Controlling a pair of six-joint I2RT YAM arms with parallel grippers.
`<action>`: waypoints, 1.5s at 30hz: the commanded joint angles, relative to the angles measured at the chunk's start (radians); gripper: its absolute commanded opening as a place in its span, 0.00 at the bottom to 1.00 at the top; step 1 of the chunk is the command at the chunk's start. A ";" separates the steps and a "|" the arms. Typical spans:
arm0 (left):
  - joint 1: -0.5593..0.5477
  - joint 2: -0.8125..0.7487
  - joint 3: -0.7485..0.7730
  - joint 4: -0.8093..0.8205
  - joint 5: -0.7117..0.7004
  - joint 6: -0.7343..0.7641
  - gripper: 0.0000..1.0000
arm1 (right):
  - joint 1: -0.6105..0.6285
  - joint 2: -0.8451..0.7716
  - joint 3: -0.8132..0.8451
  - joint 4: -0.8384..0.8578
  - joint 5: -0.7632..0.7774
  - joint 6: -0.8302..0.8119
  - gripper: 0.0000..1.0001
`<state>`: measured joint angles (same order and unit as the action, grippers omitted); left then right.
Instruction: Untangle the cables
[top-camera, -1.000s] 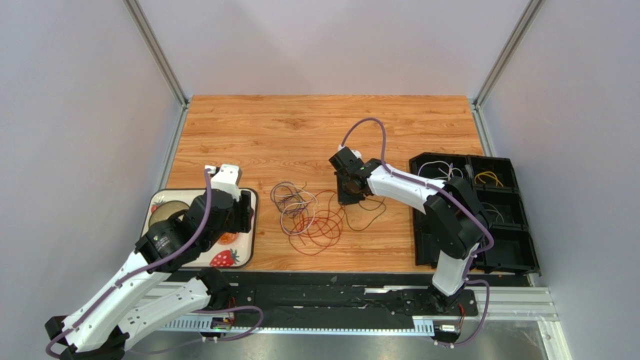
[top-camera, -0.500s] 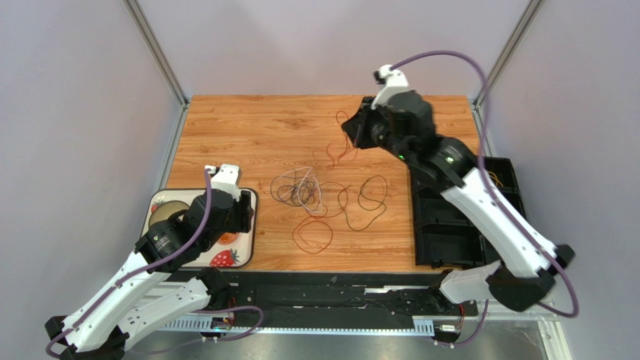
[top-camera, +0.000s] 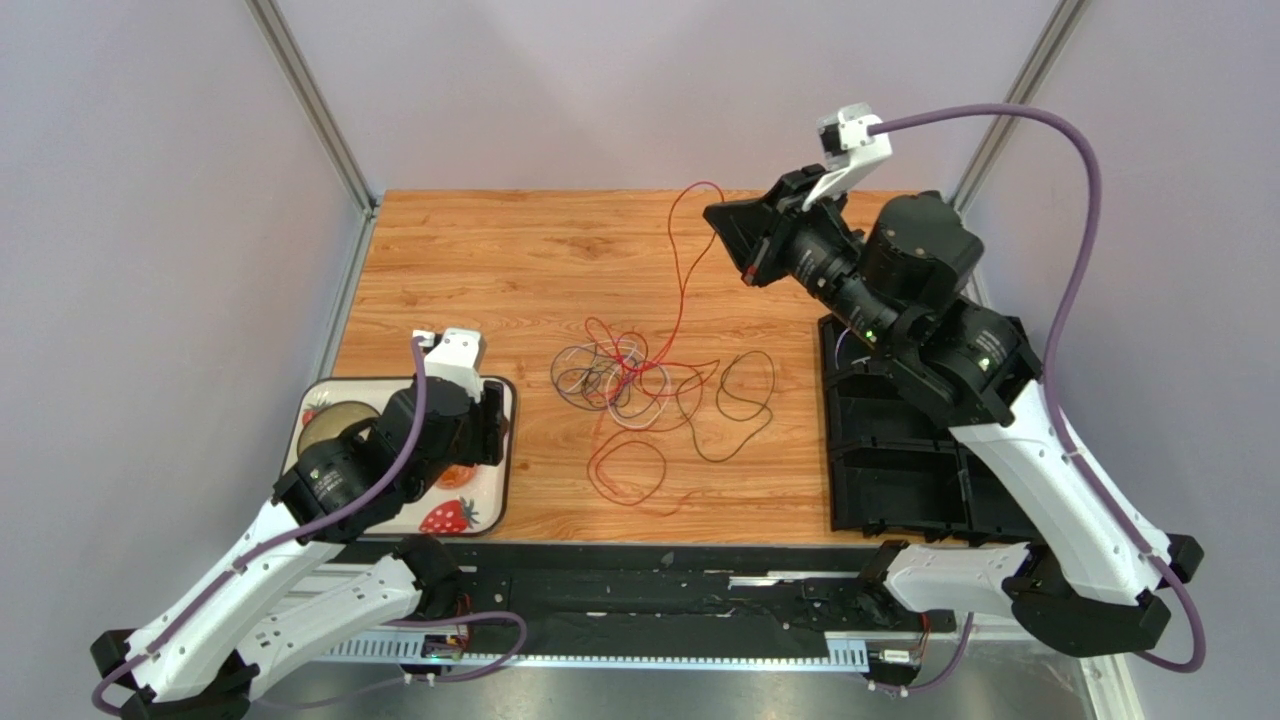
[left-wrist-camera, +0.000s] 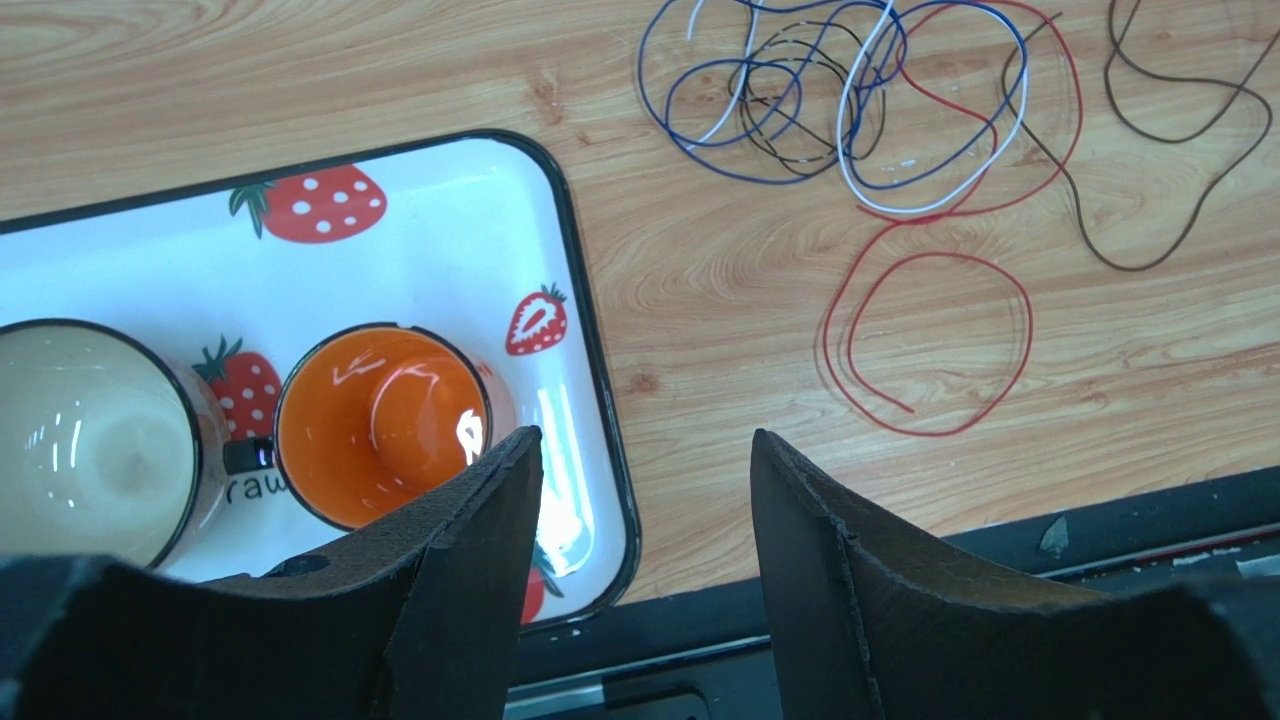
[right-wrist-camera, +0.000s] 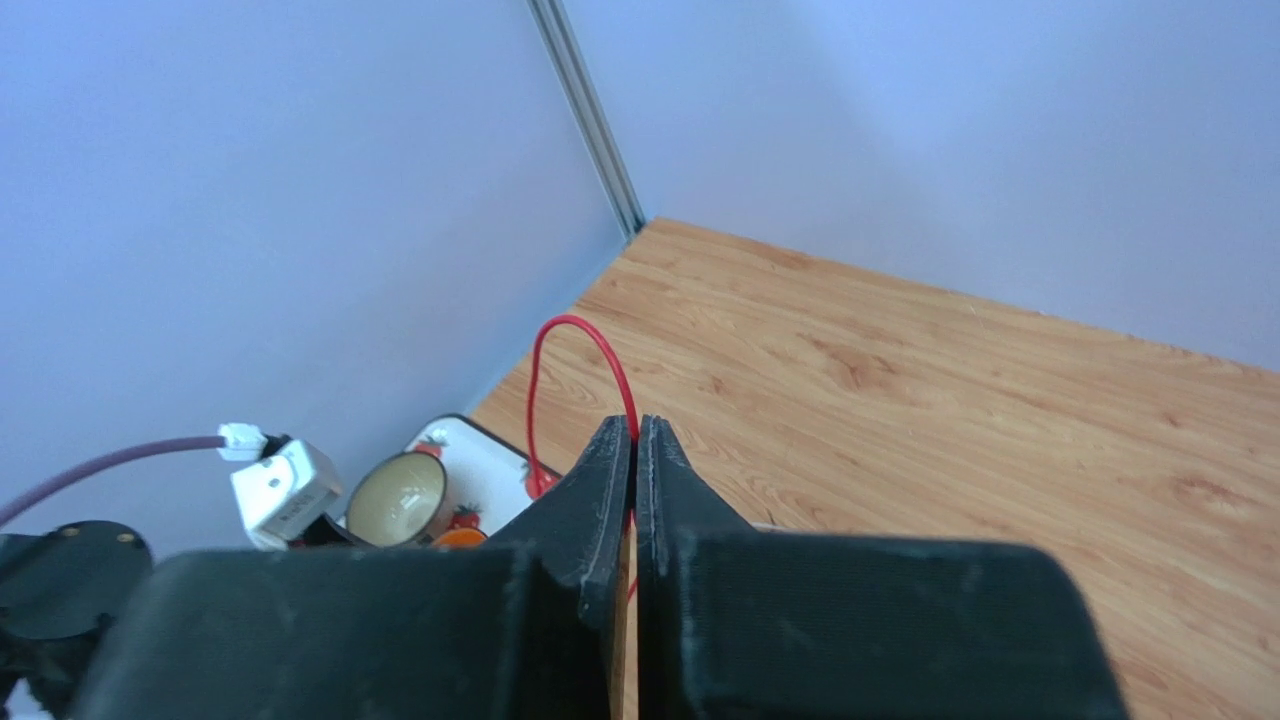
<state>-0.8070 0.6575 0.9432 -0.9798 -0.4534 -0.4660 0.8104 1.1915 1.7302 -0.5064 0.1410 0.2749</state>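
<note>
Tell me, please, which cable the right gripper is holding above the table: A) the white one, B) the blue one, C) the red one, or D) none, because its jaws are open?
C: the right gripper is shut on the red cable, which arcs out of its closed fingertips and hangs down to the other cables lying on the table.

Top view: the left arm (top-camera: 323, 480) covers most of the strawberry tray (top-camera: 469, 510); the right arm (top-camera: 917, 270) covers part of the black bin (top-camera: 887, 480). Left wrist view: the cable tangle (left-wrist-camera: 796, 105) and cream bowl (left-wrist-camera: 90, 435) are cut by the frame edges. Right wrist view: the red cable (right-wrist-camera: 571, 321) is lost between the closed fingers of the right claw (right-wrist-camera: 634, 428).
</note>
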 joint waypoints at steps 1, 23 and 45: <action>0.000 0.004 0.037 -0.003 0.001 -0.002 0.62 | 0.004 -0.012 -0.029 -0.026 0.054 -0.016 0.00; 0.000 -0.012 0.035 0.000 0.010 0.001 0.62 | -0.017 -0.188 -0.116 -0.289 0.820 -0.115 0.00; 0.000 -0.053 0.026 0.010 0.021 0.009 0.62 | -0.603 -0.319 -0.293 -0.411 0.401 0.043 0.00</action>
<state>-0.8070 0.6106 0.9432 -0.9836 -0.4427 -0.4656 0.3141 0.8772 1.4612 -0.9230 0.8013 0.2592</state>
